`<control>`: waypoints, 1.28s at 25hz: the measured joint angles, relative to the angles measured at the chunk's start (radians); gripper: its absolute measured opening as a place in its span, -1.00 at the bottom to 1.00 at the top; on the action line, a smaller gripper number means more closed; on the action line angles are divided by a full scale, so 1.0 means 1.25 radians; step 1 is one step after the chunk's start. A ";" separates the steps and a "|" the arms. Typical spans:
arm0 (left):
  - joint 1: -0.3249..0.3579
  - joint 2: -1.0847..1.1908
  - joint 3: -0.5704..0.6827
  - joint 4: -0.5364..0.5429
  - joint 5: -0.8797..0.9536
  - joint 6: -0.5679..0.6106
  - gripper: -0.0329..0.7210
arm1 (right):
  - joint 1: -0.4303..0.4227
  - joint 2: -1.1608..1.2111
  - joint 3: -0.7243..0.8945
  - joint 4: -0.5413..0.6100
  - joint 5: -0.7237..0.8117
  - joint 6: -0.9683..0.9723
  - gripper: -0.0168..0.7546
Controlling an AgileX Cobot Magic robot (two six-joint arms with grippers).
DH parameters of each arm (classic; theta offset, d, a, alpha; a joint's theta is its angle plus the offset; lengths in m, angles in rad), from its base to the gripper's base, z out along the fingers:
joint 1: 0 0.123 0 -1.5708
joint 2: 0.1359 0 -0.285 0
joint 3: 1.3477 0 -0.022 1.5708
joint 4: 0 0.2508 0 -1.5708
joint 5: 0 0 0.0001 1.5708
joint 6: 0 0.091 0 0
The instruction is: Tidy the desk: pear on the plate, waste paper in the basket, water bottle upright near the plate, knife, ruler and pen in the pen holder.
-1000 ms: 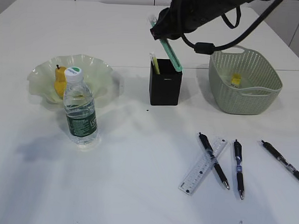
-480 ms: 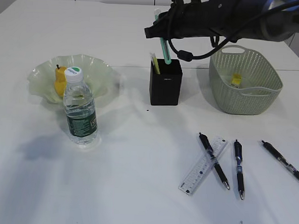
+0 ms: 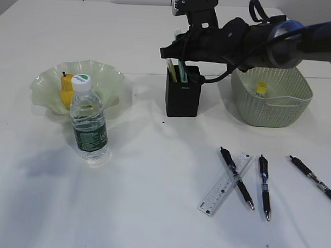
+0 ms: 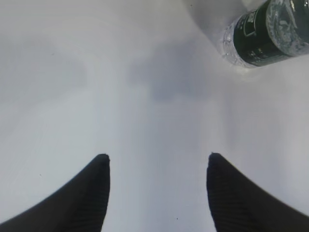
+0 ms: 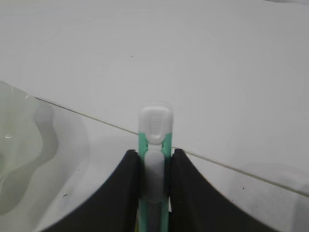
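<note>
My right gripper [image 3: 181, 49] [image 5: 153, 152] is shut on a green-and-white knife [image 3: 181, 68] [image 5: 154, 126], which stands upright with its lower end inside the black pen holder [image 3: 183, 95]. A yellowish tool [image 3: 171, 70] stands in the holder too. The pear [image 3: 66, 88] lies on the green plate [image 3: 110, 80]. In front of the plate the water bottle [image 3: 90, 120] [image 4: 267, 32] stands upright. The waste paper [image 3: 261, 88] lies in the basket [image 3: 271, 102]. A clear ruler [image 3: 224, 185] lies under one pen [image 3: 236, 177]. My left gripper [image 4: 158, 157] hangs open over bare desk.
Two more pens [image 3: 264, 186] [image 3: 312, 179] lie on the desk at the front right. The plate's wavy rim [image 5: 28, 159] shows at the left of the right wrist view. A seam between two tabletops [image 3: 140, 74] runs behind the holder.
The right arm has swung the knife from a slant to upright and lowered it into the pen holder. The left gripper has not moved.
</note>
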 joint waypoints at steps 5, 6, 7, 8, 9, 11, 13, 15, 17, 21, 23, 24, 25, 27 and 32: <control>0.000 0.000 0.000 0.000 -0.001 0.000 0.28 | 0.000 0.024 0.000 0.008 -0.006 0.000 -0.50; 0.000 0.000 0.000 0.000 -0.001 0.000 0.28 | 0.000 0.024 0.000 0.009 -0.006 0.000 -0.44; 0.000 0.000 0.000 0.000 -0.001 0.000 0.28 | 0.000 0.025 0.000 0.009 -0.007 0.000 -0.36; 0.000 0.000 0.000 0.000 -0.001 0.000 0.28 | 0.000 0.025 0.000 0.009 -0.007 0.000 -0.28; 0.000 0.000 0.000 0.000 -0.001 0.000 0.28 | 0.000 0.025 0.000 0.010 -0.007 0.000 -0.21; 0.000 0.000 0.000 0.000 -0.001 0.000 0.28 | 0.000 0.025 0.000 0.015 -0.007 0.000 -0.10; 0.000 0.000 0.000 0.000 -0.001 0.000 0.28 | 0.000 0.025 0.000 0.029 0.001 0.000 -0.05; 0.000 0.000 0.000 0.000 -0.001 0.000 0.28 | 0.000 0.012 0.000 0.038 0.025 0.000 -0.03; 0.000 0.000 0.000 0.000 -0.001 0.000 0.28 | 0.000 -0.011 0.000 0.041 0.050 0.000 -0.03; 0.000 0.000 0.000 0.000 -0.001 0.000 0.28 | 0.000 -0.075 0.000 0.042 0.110 0.000 -0.03; 0.000 0.000 0.000 0.000 -0.001 0.000 0.28 | 0.000 -0.106 0.000 0.039 0.148 0.000 -0.03; 0.000 0.000 0.000 0.000 -0.001 0.000 0.28 | 0.000 -0.118 0.000 0.036 0.168 0.000 -0.03; 0.000 0.000 0.000 0.000 -0.001 0.000 0.28 | 0.000 -0.133 0.000 0.035 0.196 0.000 -0.03; 0.000 0.000 0.000 0.000 -0.001 0.000 0.28 | 0.000 -0.161 0.000 0.029 0.256 0.000 -0.03; 0.000 0.000 0.000 0.000 -0.001 0.000 0.27 | -0.002 -0.237 0.000 -0.129 0.431 0.140 -0.03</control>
